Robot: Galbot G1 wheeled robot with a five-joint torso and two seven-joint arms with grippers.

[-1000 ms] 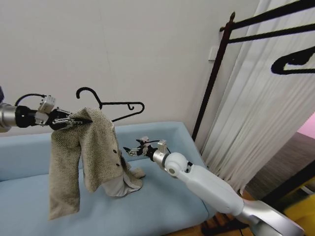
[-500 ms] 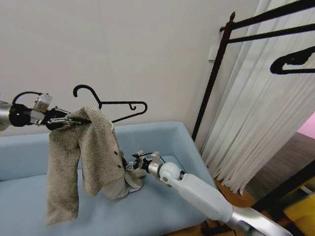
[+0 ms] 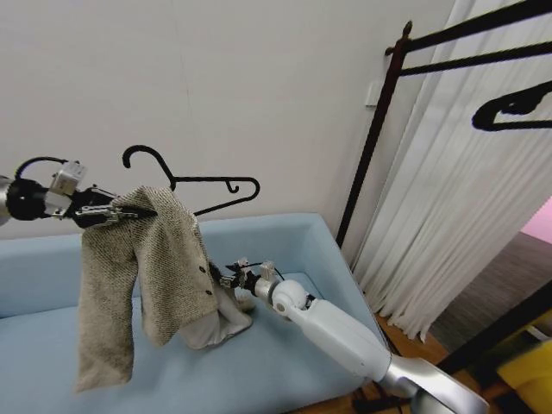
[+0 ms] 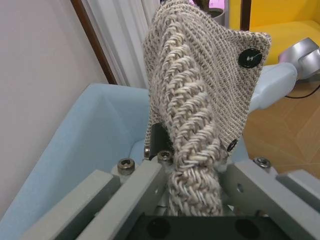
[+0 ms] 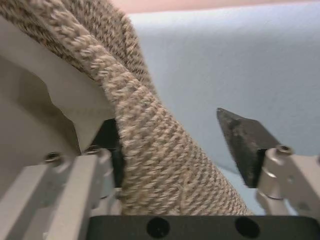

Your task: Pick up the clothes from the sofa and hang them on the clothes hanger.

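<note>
A beige knitted cardigan (image 3: 164, 267) hangs over one arm of a black hanger (image 3: 203, 183), and its lower folds rest on the light blue sofa (image 3: 285, 345). My left gripper (image 3: 112, 212) is held out at the left, shut on the cardigan's shoulder at the hanger's end; the left wrist view shows the thick knit (image 4: 200, 85) pinched between its fingers (image 4: 140, 175). My right gripper (image 3: 228, 276) is low at the cardigan's front edge. In the right wrist view the knitted edge (image 5: 150, 150) lies between its open jaws, with one dark fingertip (image 5: 240, 135) standing clear of the fabric.
A dark clothes rack (image 3: 371, 138) stands at the right of the sofa, with another black hanger (image 3: 513, 108) on its top bar. White curtains (image 3: 448, 216) hang behind the rack. A plain wall backs the sofa.
My right gripper has moved down at the cardigan's front edge. My left gripper has drifted slightly left and up with the hanger and cardigan.
</note>
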